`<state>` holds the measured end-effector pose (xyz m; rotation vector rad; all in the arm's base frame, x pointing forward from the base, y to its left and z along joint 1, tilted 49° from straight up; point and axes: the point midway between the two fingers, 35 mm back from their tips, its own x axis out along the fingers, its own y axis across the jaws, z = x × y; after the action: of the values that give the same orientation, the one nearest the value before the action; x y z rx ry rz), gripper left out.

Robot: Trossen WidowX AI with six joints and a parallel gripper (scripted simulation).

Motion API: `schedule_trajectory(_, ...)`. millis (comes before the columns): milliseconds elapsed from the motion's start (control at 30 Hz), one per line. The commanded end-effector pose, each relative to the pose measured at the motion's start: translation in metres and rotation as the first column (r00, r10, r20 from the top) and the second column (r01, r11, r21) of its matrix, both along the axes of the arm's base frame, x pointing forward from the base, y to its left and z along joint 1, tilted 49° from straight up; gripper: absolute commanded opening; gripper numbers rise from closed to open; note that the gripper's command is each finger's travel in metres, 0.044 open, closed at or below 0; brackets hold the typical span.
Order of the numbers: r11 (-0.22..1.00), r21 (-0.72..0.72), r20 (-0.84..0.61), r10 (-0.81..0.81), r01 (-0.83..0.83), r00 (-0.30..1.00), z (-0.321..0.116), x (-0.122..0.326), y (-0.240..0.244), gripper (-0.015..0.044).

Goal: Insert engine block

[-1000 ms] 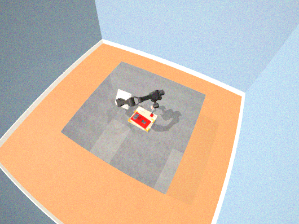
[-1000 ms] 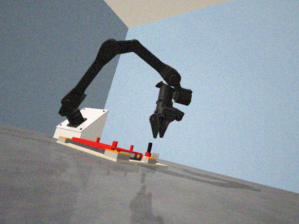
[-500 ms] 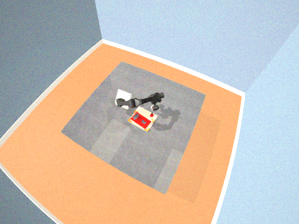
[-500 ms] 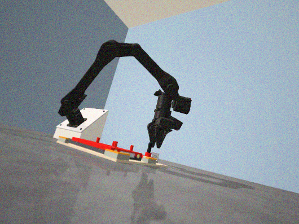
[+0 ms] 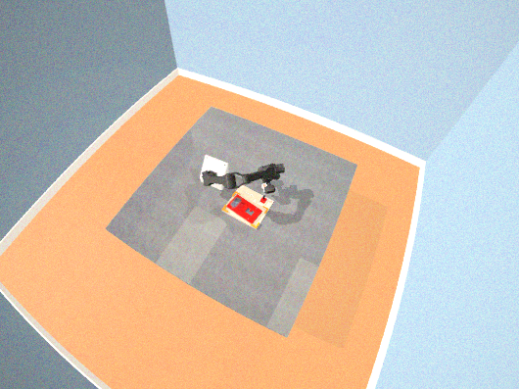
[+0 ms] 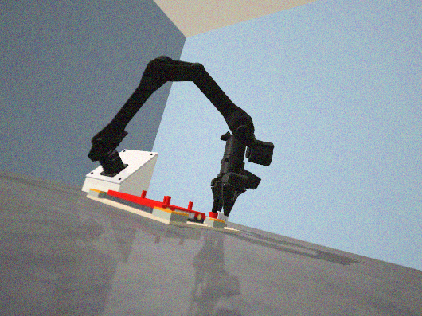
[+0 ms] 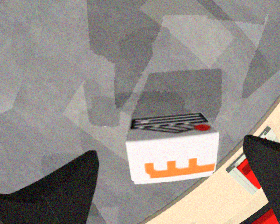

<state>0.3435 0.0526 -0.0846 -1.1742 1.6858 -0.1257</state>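
The engine block (image 5: 264, 185) (image 6: 223, 217) (image 7: 172, 154) is white, with an orange comb-like mark on one side, dark stripes and a red spot on top. It stands on the grey surface just beside the board. My gripper (image 6: 220, 213) (image 7: 174, 152) is open and points down over the block, with one finger on each side of it in the wrist view and nothing held. The car body (image 5: 244, 207) (image 6: 129, 197) (image 7: 270, 218) is red and lies on the board; grey gaps show in it in the top view. The rib cannot be made out.
The cream board (image 5: 252, 193) (image 7: 200, 204) carries the car body and grey-and-orange corner blocks. A small red piece (image 5: 263, 200) (image 6: 212, 214) (image 7: 248, 172) in a grey holder sits on the board, close to my right finger in the wrist view. Red pegs stand up from the car body.
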Motion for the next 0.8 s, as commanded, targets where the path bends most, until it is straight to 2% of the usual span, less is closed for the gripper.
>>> schedule_trajectory(0,1.0,-0.008,-0.007,0.004,-0.004,1.0,-0.0052,-0.0019,-0.0066,0.044)
schedule_trajectory(233,1.0,-0.009,-0.007,0.004,-0.004,1.0,-0.0109,-0.0022,-0.0134,0.044)
schedule_trajectory(500,1.0,-0.009,-0.007,0.004,-0.004,1.0,-0.0109,-0.0022,-0.0134,0.023)
schedule_trajectory(733,1.0,-0.009,-0.007,0.004,-0.004,1.0,-0.0109,-0.0022,-0.0134,0.0183)
schedule_trajectory(767,1.0,-0.009,-0.007,0.004,-0.004,1.0,-0.0109,-0.0022,-0.0134,0.0157)
